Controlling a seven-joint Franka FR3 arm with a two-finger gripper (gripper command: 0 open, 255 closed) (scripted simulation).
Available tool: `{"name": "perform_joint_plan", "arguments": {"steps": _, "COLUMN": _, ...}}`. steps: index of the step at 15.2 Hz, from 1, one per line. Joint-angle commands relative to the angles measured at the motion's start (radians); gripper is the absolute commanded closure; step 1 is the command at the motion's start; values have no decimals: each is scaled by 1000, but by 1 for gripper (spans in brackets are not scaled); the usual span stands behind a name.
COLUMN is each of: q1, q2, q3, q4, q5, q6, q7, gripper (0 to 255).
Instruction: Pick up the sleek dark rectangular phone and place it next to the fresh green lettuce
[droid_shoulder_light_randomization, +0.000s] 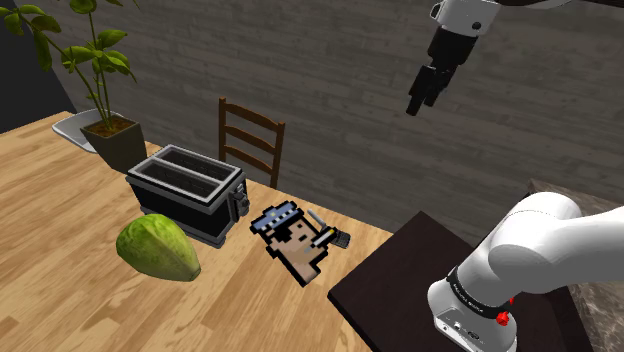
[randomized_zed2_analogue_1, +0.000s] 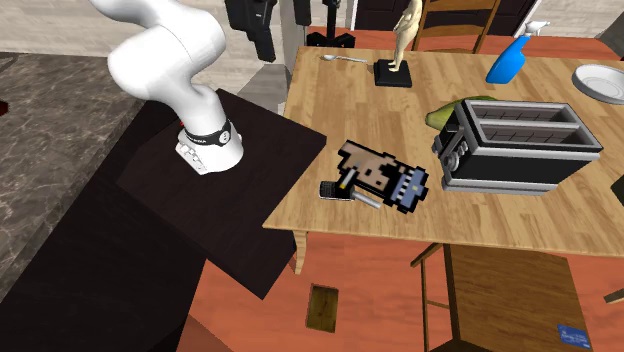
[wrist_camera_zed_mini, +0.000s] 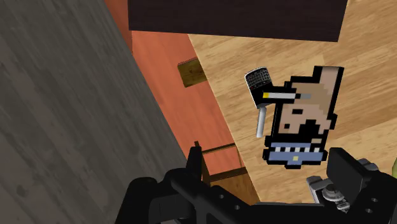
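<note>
Gripper (wrist_camera_zed_mini: 270, 162) wide open above the phone (wrist_camera_zed_mini: 257, 81) at the tabletop's (droid_shoulder_light_randomization: 60, 260) edge: likely light, stiff, slick; pinch its narrow sides

On the table (droid_shoulder_light_randomization: 60, 290), seen from the shoulder view, the lettuce (droid_shoulder_light_randomization: 157, 247) lies at the toaster's (droid_shoulder_light_randomization: 186, 192) seven o'clock, the flat pixel figure (droid_shoulder_light_randomization: 291, 241) at four.

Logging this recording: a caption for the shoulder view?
Gripper hangs high; on the table below lie lettuce, toaster and a pixel-patterned flat object.
</note>
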Motion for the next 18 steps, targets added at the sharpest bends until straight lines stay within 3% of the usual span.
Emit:
{"name": "perform_joint_plan", "arguments": {"steps": 1, "q1": 0, "q2": 0, "q3": 0, "q4": 0, "q5": 0, "q6": 0, "q7": 0, "gripper": 0}}
{"name": "perform_joint_plan", "arguments": {"steps": 10, "q1": 28, "q2": 4, "q3": 38, "q4": -293, "q5": 17, "q6": 286, "q7": 11, "gripper": 0}}
{"name": "perform_joint_plan", "arguments": {"steps": 18, "q1": 62, "q2": 125, "q3": 76, "q4": -483, "q5": 40, "q6": 588, "q7": 21, "gripper": 0}}
